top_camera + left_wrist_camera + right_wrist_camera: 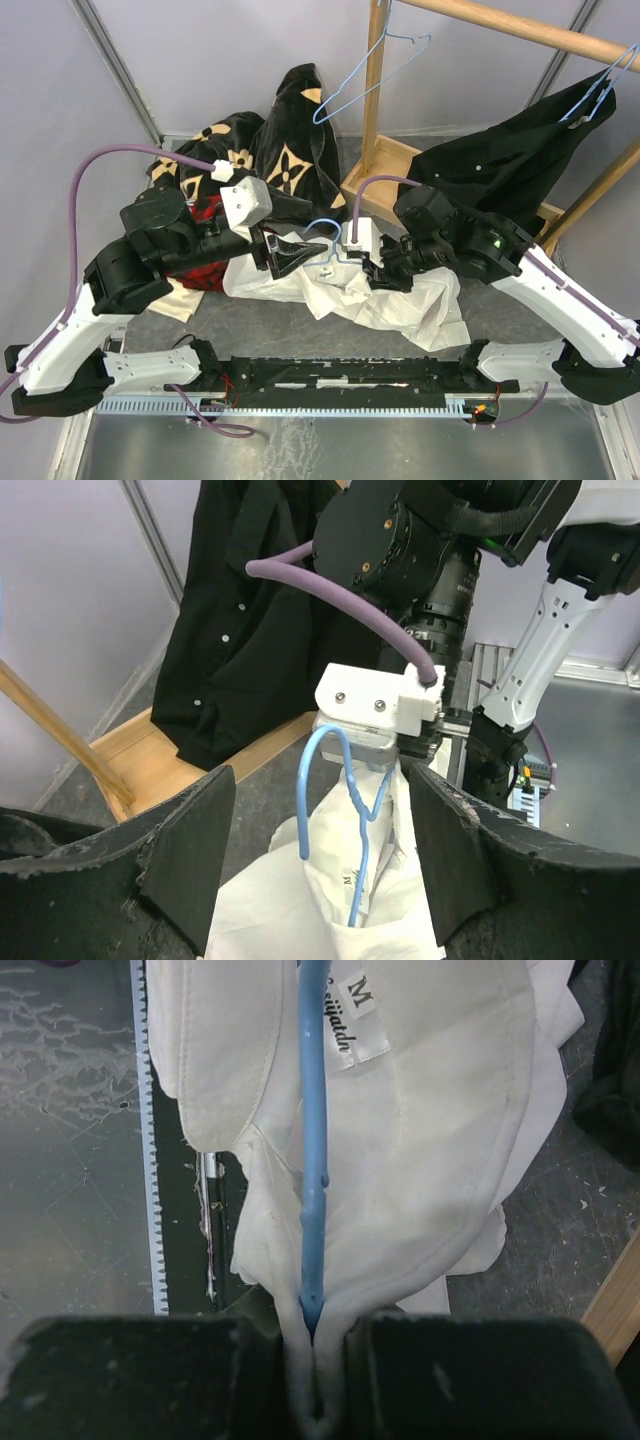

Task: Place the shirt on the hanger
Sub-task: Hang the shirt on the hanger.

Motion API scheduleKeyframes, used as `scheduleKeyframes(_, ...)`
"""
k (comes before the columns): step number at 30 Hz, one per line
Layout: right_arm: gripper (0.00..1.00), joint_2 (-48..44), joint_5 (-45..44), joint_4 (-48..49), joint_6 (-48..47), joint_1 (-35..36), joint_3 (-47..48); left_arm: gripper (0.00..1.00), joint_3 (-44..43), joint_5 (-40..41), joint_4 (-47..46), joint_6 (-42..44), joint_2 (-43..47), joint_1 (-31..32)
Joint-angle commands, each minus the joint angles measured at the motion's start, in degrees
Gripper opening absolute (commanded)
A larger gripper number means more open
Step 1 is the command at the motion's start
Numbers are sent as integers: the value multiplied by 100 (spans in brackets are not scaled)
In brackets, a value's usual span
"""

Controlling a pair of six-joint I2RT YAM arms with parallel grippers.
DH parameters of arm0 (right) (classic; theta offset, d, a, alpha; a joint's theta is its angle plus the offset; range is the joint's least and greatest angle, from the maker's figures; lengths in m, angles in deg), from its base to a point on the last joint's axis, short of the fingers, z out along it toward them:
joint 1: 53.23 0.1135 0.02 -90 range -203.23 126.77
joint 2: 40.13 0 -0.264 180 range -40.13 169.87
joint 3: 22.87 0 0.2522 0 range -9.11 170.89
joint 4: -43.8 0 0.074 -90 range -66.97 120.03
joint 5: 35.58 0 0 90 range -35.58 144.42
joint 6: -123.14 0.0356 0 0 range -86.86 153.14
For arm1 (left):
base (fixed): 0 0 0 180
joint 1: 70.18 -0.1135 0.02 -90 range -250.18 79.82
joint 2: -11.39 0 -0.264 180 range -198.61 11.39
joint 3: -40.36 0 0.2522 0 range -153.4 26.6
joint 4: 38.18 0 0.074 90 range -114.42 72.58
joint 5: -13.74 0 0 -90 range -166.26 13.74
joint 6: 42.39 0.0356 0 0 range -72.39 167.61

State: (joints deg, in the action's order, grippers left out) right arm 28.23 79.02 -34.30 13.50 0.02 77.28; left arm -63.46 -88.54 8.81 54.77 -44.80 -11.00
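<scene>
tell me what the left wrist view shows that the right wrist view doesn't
Left wrist only: the hanger's curved hook, and a black shirt hanging at a wooden rack. Right wrist only: the right gripper pinching wire and cloth together. Both: the white shirt with the blue hanger inside its collar.

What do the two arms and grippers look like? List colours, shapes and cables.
Both arms, left arm and right arm, have white shell links with bulky black joints. A lilac cable loops to each wrist's white camera block. The left gripper and right gripper carry broad, matte black, scuffed fingers.
</scene>
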Motion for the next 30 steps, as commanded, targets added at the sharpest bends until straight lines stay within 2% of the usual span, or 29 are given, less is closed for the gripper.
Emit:
scheduleKeyframes(1, 0, -19, 137, -185, -241, 176, 462, 76, -195, -179, -26, 250, -37, -1)
scheduleKeyframes(7, 0, -51, 91, -469, -304, 413, 561, 72, -195, -224, -41, 213, -72, -2)
scheduleKeyframes(12, 0, -222, 192, -396, -276, 456, 591, 67, -118, -582, -15, 101, -170, 2)
scheduleKeyframes(14, 0, -253, 196, -402, -280, 455, 642, 60, -85, -745, 11, 57, -211, -2)
scheduleKeyframes(19, 0, -224, 87, -514, -333, 460, 623, 34, -112, -961, 84, -12, -270, 2)
scheduleKeyframes(23, 0, -183, 35, -534, -336, 457, 532, 4, -166, -958, 75, -48, -271, -1)
scheduleKeyframes(27, 2, -278, -156, -393, -235, 450, 512, 3, -148, -833, 83, -61, -214, 0)
scheduleKeyframes(30, 11, -436, -302, -254, -95, 456, 481, 3, -135, -783, 129, -74, -156, -2)
